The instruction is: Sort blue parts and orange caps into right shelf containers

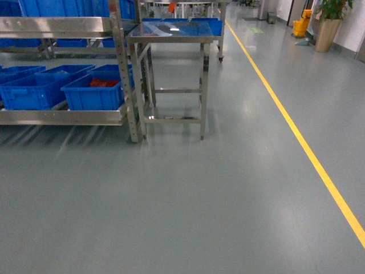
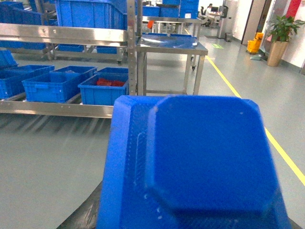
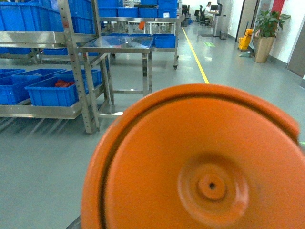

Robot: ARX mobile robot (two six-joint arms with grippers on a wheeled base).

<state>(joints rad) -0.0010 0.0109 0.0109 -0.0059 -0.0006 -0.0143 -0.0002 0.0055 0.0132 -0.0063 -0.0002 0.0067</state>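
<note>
A blue part (image 2: 205,162) fills the foreground of the left wrist view, blurred and very close, held up above the floor. It hides my left gripper's fingers; only a dark edge (image 2: 83,214) shows beside it. In the right wrist view an orange cap (image 3: 200,167) likewise covers the lower frame, end-on, and hides my right gripper's fingers. Neither gripper shows in the head view. Deep blue containers (image 1: 94,92) sit on the lower level of the steel shelf (image 1: 63,117) at the left. One of them (image 2: 102,89) holds red-orange pieces (image 1: 104,83).
A steel table (image 1: 171,34) stands just right of the shelf post (image 1: 130,85), with more blue bins behind it. A yellow floor line (image 1: 296,131) runs along the right. A potted plant (image 1: 328,23) and a yellow bucket (image 1: 302,25) stand far back.
</note>
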